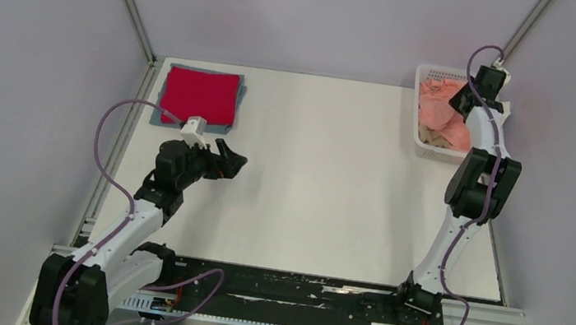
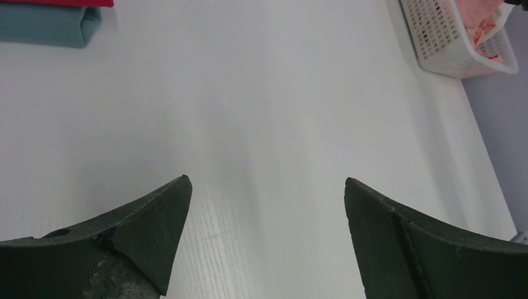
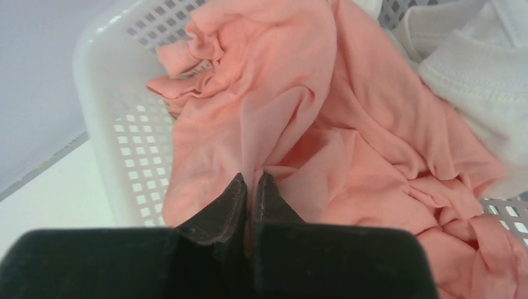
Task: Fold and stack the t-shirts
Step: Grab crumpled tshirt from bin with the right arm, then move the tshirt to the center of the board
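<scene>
The right gripper (image 3: 250,187) is pinched shut on a raised fold of the crumpled salmon-pink cloth t-shirt (image 3: 324,124). The shirt lies heaped just under and ahead of its tips, inside the white plastic lattice basket (image 3: 124,131). The cloth looks light, limp and clingy. It will likely trail and may drag the white cloth t-shirt (image 3: 473,68) lying to the gripper's right, so a hold at the collar or hem would let it unfurl better. The left gripper (image 2: 267,179) hangs wide open and holds nothing. The folded red cloth t-shirt (image 1: 200,95) lies on the folded grey-blue cloth t-shirt (image 2: 50,25), ahead and to its left.
</scene>
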Motion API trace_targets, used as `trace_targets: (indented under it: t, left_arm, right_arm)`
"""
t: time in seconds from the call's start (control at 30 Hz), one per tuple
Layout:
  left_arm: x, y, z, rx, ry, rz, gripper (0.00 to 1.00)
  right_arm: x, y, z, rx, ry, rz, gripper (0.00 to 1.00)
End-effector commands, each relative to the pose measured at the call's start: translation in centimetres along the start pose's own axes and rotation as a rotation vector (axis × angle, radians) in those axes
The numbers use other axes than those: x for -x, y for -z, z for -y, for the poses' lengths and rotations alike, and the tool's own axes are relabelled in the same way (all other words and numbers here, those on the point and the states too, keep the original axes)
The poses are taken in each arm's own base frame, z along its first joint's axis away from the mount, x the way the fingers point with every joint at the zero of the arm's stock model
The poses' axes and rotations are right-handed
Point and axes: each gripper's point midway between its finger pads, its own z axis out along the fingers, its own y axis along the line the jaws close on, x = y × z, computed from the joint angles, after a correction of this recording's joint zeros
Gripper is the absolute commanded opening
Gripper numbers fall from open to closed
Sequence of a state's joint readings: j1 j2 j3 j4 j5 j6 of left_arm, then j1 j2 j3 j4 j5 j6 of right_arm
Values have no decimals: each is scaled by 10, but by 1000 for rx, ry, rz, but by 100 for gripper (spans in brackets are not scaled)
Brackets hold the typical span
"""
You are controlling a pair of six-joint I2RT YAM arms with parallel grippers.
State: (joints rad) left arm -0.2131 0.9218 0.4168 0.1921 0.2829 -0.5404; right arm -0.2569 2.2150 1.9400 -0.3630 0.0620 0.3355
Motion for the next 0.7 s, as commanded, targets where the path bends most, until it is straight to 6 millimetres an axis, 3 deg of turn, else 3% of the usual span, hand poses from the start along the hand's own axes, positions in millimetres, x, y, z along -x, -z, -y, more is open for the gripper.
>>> trace_targets:
  t: [0.0,0.2,0.23,0.33,0.47,0.67]
  left_arm:
    - [22,5,14,-41,-33,64,100]
    - [23,17,27,-105,-31,96,100]
    - [23,18,28,-109,-27,98,100]
    - [22,23,30,-113,-23,106,100]
    - [23,30,36,-143,-28,123,100]
    - [22,35,36,-145,-22,133,100]
  right_arm:
    - [126,100,-49,152,-15,284,0]
    - [222,234,-99,352,9,568,0]
    - [234,263,-109,414,12,618,0]
    - [251,324,-134,581,-8,696,0]
    - [244,393,-179,892,11,655,0]
    - [192,486,-241,1269,121,527,0]
